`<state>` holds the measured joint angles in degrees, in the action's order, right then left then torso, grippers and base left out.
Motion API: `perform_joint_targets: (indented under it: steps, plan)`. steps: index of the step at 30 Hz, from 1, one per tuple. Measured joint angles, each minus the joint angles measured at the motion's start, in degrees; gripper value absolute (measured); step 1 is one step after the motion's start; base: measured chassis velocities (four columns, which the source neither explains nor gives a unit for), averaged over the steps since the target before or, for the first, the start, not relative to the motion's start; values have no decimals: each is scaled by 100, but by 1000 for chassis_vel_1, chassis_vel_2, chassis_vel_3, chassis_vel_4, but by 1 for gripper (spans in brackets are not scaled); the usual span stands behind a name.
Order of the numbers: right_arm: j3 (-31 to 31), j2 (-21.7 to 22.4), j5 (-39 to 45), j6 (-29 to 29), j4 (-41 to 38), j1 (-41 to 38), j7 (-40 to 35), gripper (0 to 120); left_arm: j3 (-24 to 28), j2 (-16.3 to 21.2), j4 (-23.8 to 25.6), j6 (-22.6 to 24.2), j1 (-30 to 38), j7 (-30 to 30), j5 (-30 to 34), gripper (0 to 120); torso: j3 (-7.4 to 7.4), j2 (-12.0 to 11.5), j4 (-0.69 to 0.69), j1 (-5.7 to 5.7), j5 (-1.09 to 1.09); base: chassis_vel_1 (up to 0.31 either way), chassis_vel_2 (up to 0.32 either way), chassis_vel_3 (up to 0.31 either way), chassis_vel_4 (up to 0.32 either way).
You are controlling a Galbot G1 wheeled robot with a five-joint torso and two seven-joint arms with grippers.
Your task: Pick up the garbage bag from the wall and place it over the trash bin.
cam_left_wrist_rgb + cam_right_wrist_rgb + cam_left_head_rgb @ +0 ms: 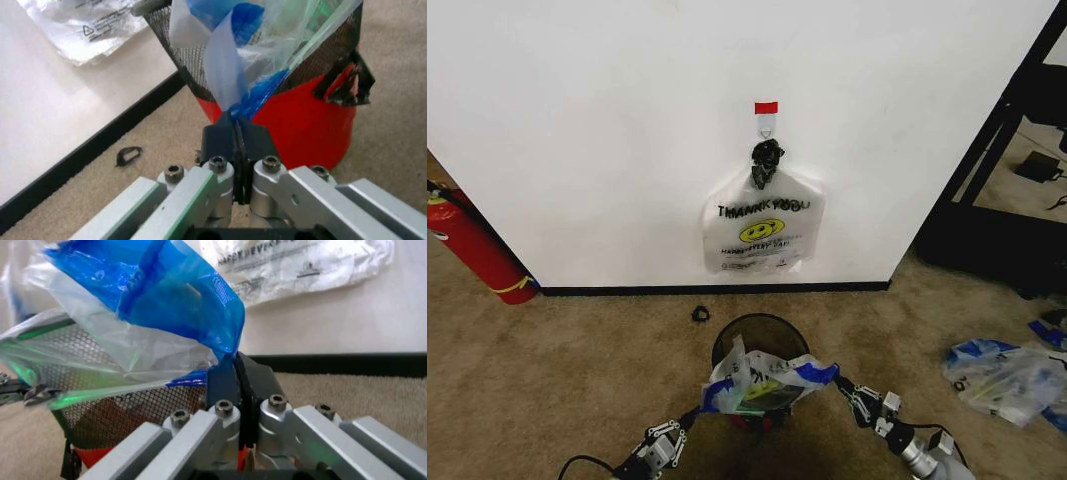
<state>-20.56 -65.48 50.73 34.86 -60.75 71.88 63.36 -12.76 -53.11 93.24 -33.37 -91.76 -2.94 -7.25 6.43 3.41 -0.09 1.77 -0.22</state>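
The garbage bag (767, 385), translucent white with blue patches, is stretched across the near rim of the trash bin (762, 335), a black mesh bin with a red base (300, 125). My left gripper (695, 415) is shut on the bag's blue left edge (230, 65), with its fingertips pinched together at the left gripper (235, 122). On the other side my right gripper (839, 385) is shut on the blue right edge (153, 295), close to the mesh (113, 410), seen close at the right gripper (237, 362). The wall (577, 120) stands behind the bin.
A similar flat bag (762, 230) with a black knotted top hangs from the red-taped hook (766, 108). A red fire extinguisher (472, 245) leans at the left. A clear-and-blue bundle (1002, 375) lies on the carpet at the right, near a black frame (997, 150). A small black ring (700, 314) lies before the baseboard.
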Motion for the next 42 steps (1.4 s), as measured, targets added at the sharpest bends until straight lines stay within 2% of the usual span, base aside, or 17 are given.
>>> perform_joint_targets:
  steps: [6, 13, 16, 19, 23, 24, 27, 30, 34, 38, 39, 42]
  plan:
    - [59, -22, -205, -106, -263, 180, -361, 0, -54, 28, 63, 87, -45, 16, -28, 0, 0, 0, 0, 0, 0, 0, 0, 0, 0]
    - [-129, 110, -381, -85, -630, 432, -38, 1, -147, 154, 388, -19, -311, 22, -22, 0, 0, 0, 0, 0, 2, 0, 0, 0, 0]
    - [-414, 277, -530, -120, -767, 519, 351, 16, -240, 202, 534, -106, -351, -41, -66, 14, 0, 0, 0, 0, 2, 0, 0, 0, 0]
    - [-575, 353, -627, -137, -800, 536, 547, 23, -335, 206, 569, -158, -333, -139, -122, 22, 0, 0, 0, 0, 0, 0, 0, 0, 0]
    - [-1126, 590, -1021, -267, -663, 457, 1419, 41, -734, 326, 448, -293, -255, -536, -378, 40, 0, 0, 0, 0, 1, 0, 0, 0, 0]
    - [-1126, 590, -1021, -267, -663, 457, 1419, 41, -734, 326, 448, -293, -255, -536, -378, 40, 0, 0, 0, 0, 1, 0, 0, 0, 0]
    - [-1360, 715, -1242, -473, -564, 417, 1980, 51, -877, 472, 343, -393, -272, -894, -449, 50, 0, 0, -1, 0, 1, 0, 0, 0, 0]
    - [-1547, 799, -1457, -793, -660, 438, 2477, 67, -1085, 593, 340, -616, -414, -1690, -523, 65, 0, 0, 0, 0, 1, 0, 0, 0, 0]
    - [-1569, 809, -1442, -932, -896, 495, 2536, 77, -1335, 574, 421, -845, -447, -2312, -546, 75, 0, 0, 1, 0, 1, 0, 0, 0, 0]
    - [-1546, 791, -1127, -1021, -1356, 530, 2493, 95, -1811, 521, 775, -1006, -492, -2916, -485, 93, 0, 0, -2, 0, 1, 0, 0, 0, 0]
    - [-1546, 791, -1127, -1021, -1356, 530, 2493, 95, -1811, 521, 775, -1006, -492, -2916, -485, 93, 0, 0, -2, 0, 1, 0, 0, 0, 0]
    - [-1428, 790, -1003, -977, -1649, 539, 2257, 99, -2104, 532, 1079, -993, -615, -3518, -273, 99, 0, 0, 0, 0, 1, 0, 0, 0, 0]
